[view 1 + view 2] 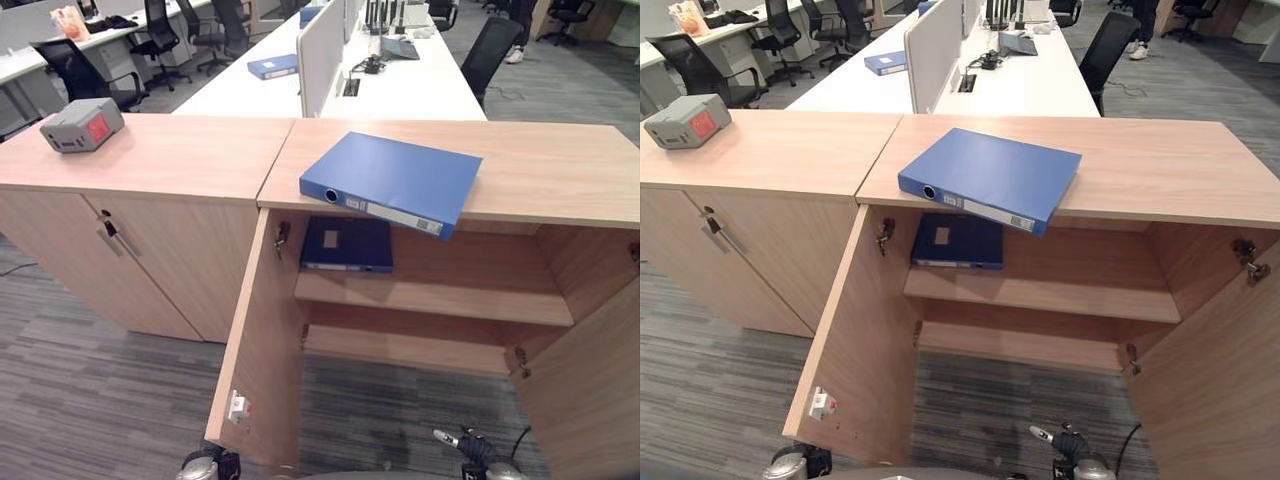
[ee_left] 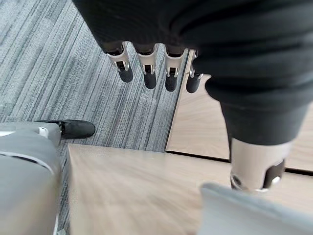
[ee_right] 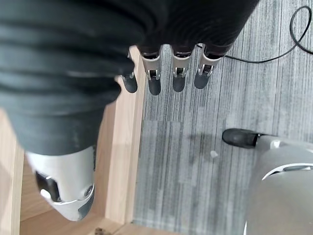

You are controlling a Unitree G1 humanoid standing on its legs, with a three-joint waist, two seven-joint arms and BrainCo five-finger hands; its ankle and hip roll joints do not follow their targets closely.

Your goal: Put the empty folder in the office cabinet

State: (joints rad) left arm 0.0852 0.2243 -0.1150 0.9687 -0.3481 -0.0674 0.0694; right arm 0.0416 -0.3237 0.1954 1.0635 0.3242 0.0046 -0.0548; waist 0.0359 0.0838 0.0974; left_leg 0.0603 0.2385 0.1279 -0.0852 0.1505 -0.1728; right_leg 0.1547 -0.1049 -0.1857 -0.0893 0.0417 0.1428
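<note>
Overhanging the open cabinet (image 1: 560, 300), blue folder (image 1: 395, 180) lies on top; dark folder (image 1: 347, 243) occupies upper shelf (image 1: 470, 300). Left hand (image 2: 146, 66), right hand (image 3: 166, 73): fingers relaxed, empty.

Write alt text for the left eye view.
A blue folder lies flat on top of a wooden cabinet, overhanging its front edge above the open doors. A darker folder lies on the upper shelf inside, and a grey box sits on the neighbouring cabinet top.

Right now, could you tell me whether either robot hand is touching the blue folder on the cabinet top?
Apart. The left eye view shows the blue folder alone on the cabinet top; each wrist view shows its robot hand over carpet.
</note>
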